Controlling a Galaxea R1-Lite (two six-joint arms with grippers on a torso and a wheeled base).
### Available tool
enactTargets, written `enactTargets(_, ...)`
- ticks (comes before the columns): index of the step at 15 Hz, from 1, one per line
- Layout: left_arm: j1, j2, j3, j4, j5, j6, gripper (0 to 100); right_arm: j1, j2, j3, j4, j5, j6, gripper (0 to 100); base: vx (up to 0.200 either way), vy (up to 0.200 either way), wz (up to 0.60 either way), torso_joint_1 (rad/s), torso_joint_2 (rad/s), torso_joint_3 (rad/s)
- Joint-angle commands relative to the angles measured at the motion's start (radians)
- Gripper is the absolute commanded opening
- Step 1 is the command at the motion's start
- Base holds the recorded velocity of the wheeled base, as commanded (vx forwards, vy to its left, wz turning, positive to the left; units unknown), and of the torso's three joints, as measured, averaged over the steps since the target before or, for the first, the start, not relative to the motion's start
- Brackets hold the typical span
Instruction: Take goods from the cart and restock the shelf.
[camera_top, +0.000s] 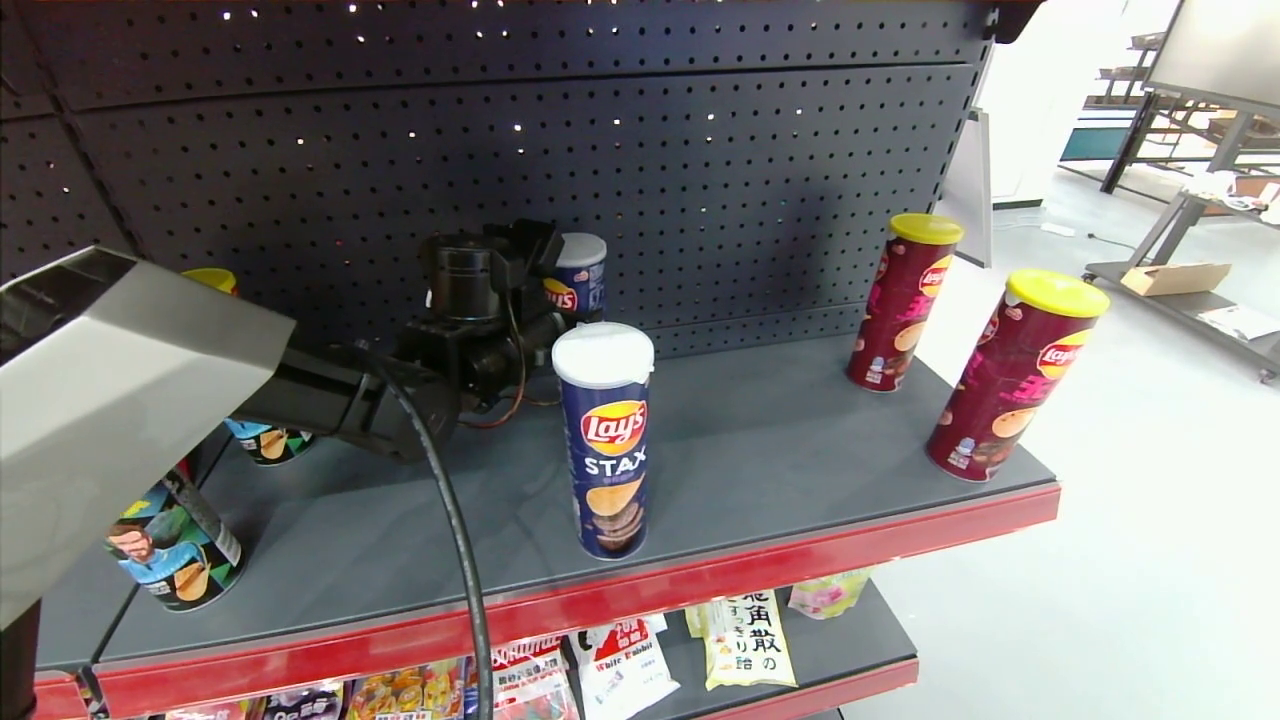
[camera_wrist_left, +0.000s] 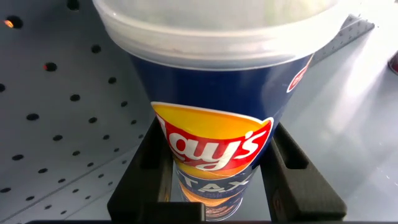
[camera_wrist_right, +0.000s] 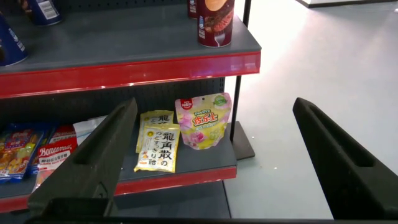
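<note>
Grip: left gripper (camera_wrist_left: 216, 140) clamped on tall dark-blue cardboard chip can with pale plastic lid (camera_wrist_left: 214, 93), at back of grey metal shelf (camera_top: 780, 450), near black pegboard (camera_top: 720, 180).
Risk: letting go before its base sits flat would topple it; a careless retreat could clip the matching blue can (camera_top: 606, 450) in front. Right gripper (camera_wrist_right: 214, 155) spread, empty.

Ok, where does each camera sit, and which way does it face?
Head view: on the head, looking down at the top shelf; left arm shows.
Left wrist view: behind the left hand, closed on the rear blue can, facing pegboard.
Right wrist view: low, facing snack bags past the open right hand.
Shared: head and left wrist show that can.
</note>
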Motion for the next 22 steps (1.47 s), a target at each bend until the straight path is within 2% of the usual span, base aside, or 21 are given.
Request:
enactTargets(1, -0.001, -0.025, 0.002, 0.012, 0.0, -0.002, 0, 0.0, 0.0, 0.0, 0.0, 0.001, 0.0, 100, 0.0, 0.0, 0.0, 0.0, 0.0, 0.0)
enactTargets(6, -0.009, -0.028, 0.015, 0.02, 0.022, -0.005, 0, 0.0, 0.0, 0.0, 0.0, 0.001, 0.0, 100, 0.0, 0.0, 0.0, 0.0, 0.0, 0.0)
enactTargets(12, -0.012, -0.022, 0.013, 0.041, 0.037, -0.042, 0, 0.0, 0.0, 0.0, 0.0, 0.001, 0.0, 100, 0.0, 0.0, 0.0, 0.0, 0.0, 0.0)
enactTargets(22, -0.023, -0.013, 0.019, 0.041, 0.055, -0.045, 0, 0.0, 0.0, 0.0, 0.0, 0.001, 0.0, 100, 0.0, 0.0, 0.0, 0.0, 0.0, 0.0)
